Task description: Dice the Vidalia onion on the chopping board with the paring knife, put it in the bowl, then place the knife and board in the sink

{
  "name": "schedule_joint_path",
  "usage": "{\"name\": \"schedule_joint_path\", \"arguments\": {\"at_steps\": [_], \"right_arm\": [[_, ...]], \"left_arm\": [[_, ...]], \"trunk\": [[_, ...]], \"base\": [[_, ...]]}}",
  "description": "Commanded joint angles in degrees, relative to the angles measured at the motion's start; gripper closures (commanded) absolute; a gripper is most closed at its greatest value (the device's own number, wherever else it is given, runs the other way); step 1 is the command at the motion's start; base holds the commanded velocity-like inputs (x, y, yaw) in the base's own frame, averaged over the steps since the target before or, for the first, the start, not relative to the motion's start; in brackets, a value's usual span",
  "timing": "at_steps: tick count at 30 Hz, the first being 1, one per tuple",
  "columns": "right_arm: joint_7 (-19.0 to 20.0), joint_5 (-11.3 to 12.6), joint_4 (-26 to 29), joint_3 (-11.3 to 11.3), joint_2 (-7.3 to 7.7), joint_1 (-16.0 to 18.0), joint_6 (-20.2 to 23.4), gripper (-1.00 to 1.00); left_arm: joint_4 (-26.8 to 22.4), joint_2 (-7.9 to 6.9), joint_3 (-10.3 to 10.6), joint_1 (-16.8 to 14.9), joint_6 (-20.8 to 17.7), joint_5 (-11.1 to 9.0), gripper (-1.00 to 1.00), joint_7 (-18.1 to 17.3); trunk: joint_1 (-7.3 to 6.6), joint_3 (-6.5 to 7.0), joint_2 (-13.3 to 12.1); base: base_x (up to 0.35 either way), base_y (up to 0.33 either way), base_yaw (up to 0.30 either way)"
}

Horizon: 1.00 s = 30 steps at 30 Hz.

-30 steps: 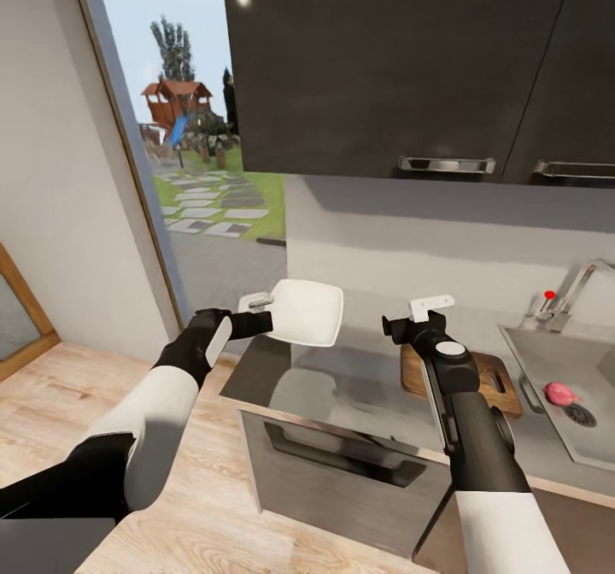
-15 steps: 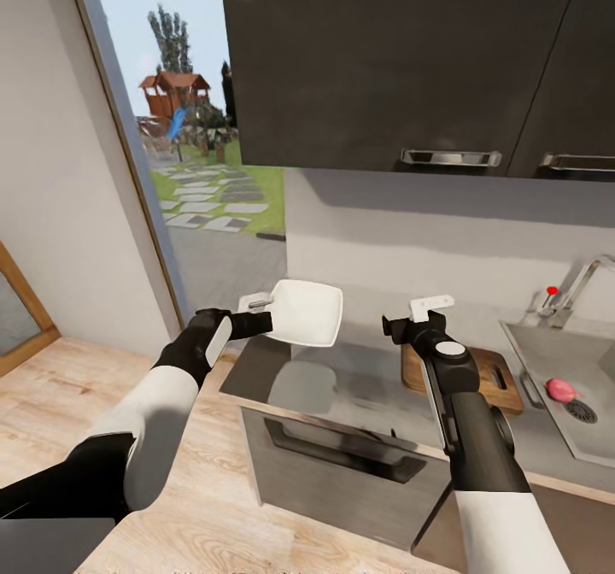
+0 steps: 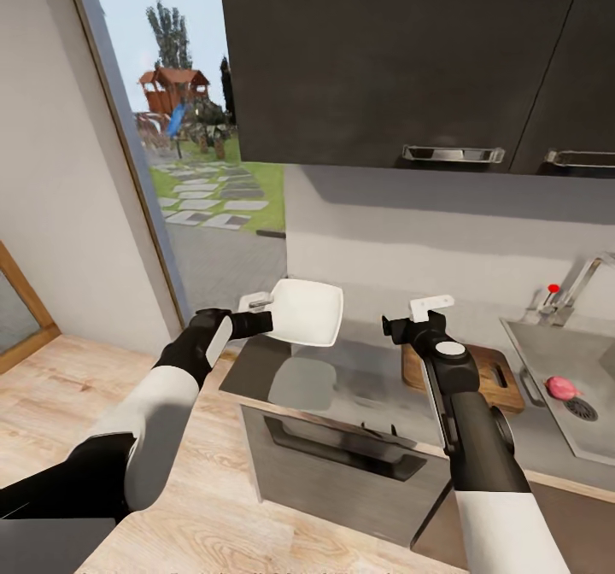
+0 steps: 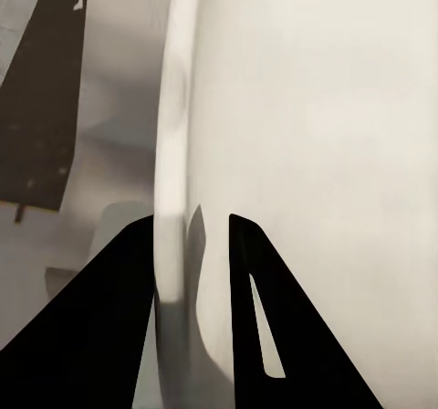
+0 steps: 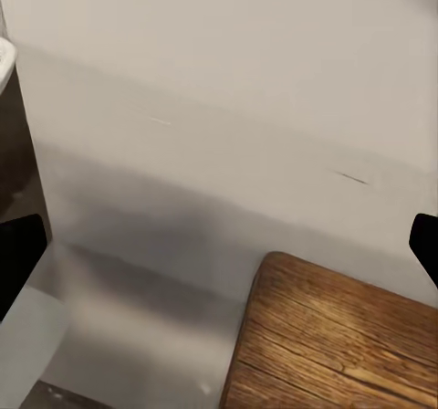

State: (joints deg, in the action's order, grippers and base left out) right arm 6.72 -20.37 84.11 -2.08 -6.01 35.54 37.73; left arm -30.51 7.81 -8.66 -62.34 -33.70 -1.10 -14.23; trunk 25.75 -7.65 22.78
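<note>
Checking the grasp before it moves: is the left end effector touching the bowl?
Touching. The left wrist view shows the left end effector with fingers on both sides of the bowl rim, clamping it.

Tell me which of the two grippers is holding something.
The left gripper: its fingers clamp the rim of the white bowl, lifted above the countertop. The right gripper is open and empty.

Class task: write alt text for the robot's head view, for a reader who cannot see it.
The left gripper holds a white bowl by its rim above the countertop. The right gripper hovers open beside a chopping board. An onion lies in the sink.
</note>
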Motion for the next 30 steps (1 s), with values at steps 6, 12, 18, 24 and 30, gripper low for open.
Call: {"name": "schedule_joint_path", "arguments": {"at_steps": [6,12,18,24,30], "right_arm": [[0.6,-0.6,0.1,-0.1,-0.05,0.1,0.2,-1.00],[0.6,-0.6,0.1,-0.1,-0.05,0.1,0.2,-1.00],[0.6,-0.6,0.1,-0.1,-0.05,0.1,0.2,-1.00],[0.6,-0.6,0.1,-0.1,-0.05,0.1,0.2,-1.00],[0.6,-0.6,0.1,-0.2,-0.05,0.1,0.2,-1.00]], "left_arm": [[-0.1,0.64,-0.4,-0.1,-0.5,-0.2,1.00,-0.2],[-0.1,1.22,-0.4,-0.1,-0.6,-0.2,1.00,-0.2],[-0.1,1.32,-0.4,-0.1,-0.6,-0.2,1.00,-0.2],[-0.1,1.25,-0.4,-0.1,-0.6,-0.2,1.00,-0.1],[-0.1,1.24,-0.4,-0.1,-0.6,-0.2,1.00,-0.1]], "trunk": [[0.03,-0.64,0.1],[0.03,-1.08,0.1],[0.03,-1.51,0.1],[0.03,-1.95,0.1],[0.03,-2.16,0.1]], "base": [[0.000,0.000,0.000],[0.000,0.000,0.000],[0.000,0.000,0.000],[0.000,0.000,0.000],[0.000,0.000,0.000]]}}
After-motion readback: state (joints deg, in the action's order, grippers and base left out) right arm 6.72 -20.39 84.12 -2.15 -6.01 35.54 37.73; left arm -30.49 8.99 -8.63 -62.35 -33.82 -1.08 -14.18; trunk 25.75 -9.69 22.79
